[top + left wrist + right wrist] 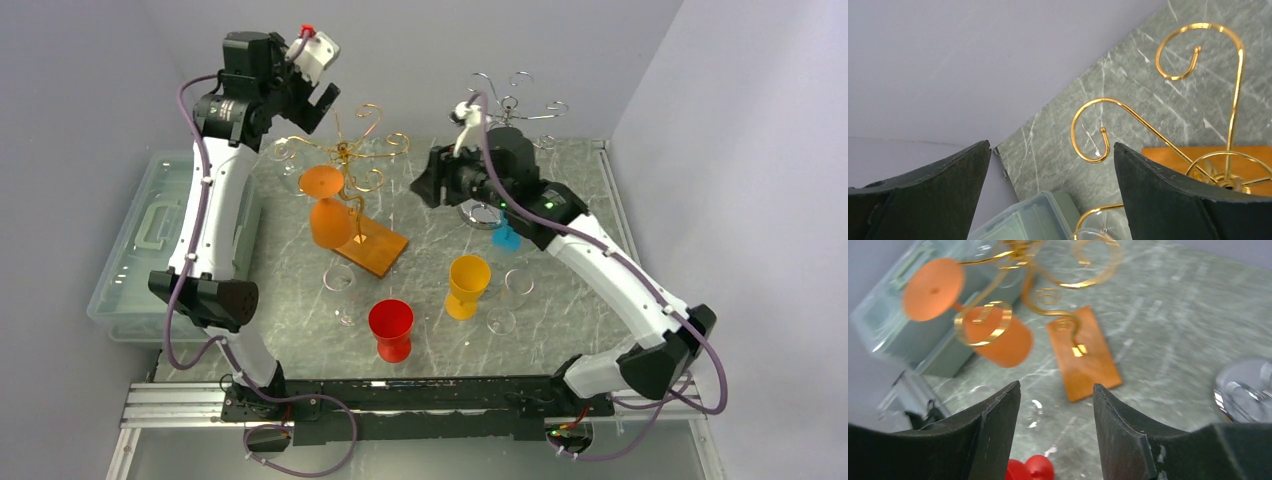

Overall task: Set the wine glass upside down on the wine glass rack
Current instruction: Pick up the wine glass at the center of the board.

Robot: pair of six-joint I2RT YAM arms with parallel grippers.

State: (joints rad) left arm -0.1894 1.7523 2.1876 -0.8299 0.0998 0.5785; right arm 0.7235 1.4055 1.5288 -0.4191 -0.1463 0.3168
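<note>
Orange wine glass (330,210) hangs on the gold rack (347,152), left of centre on the worktop (430,262); foot uppermost, mouth down, long axis near vertical; stem appears seated in one gold hook. Judged light, rigid, smooth-walled and breakable; a pinch on the rounded bowl would likely slip; the stem just under the foot is the sounder hold. Left hand (1050,145) raised at the rack's far-left side; fingers spread wide, nothing between them. Right hand (1055,385) right of the rack; fingers parted, empty; neither hand touches the glass.
</note>
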